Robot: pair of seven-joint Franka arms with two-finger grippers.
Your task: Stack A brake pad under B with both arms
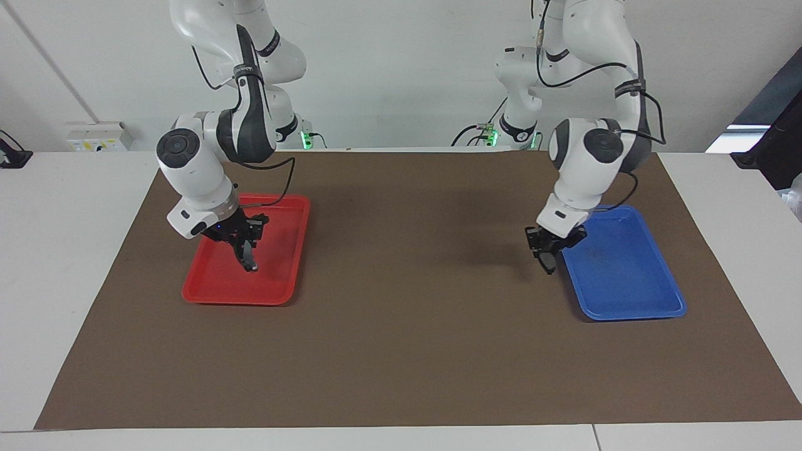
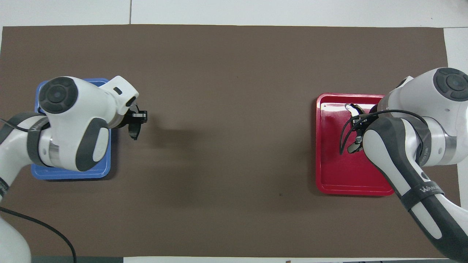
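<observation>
a white wall backs a white table [image 1: 37,282] covered by a wide brown mat [image 1: 407,326], and two white arms come in from the robots' end.

toward the left arm's end of the table lies a blue tray [image 1: 626,275], its inside bare in the facing view. the left gripper [image 1: 548,266] hangs in the air over the brown mat, just beside the tray's edge that looks toward the middle of the table. its fingertips are closed together on a small dark flat piece, the brake pad [image 2: 134,128], which hangs from the gripper clear of the mat. in the overhead view the left arm's white wrist covers much of the blue tray [image 2: 69,171], and the left gripper [image 2: 134,126] shows past the tray's edge over the mat.

toward the right arm's end of the table lies a red tray [image 1: 213,285]. the right gripper [image 1: 249,263] is low over the red tray, its fingertips closed on the brake shoe [image 2: 355,109], a dark curved piece with a light strip along its curve. whether the shoe touches the tray floor i cannot tell. in the overhead view the right arm's dark forearm crosses the red tray [image 2: 329,175] and hides part of the right gripper [image 2: 356,128].

the two trays lie well apart, with open mat between them.
</observation>
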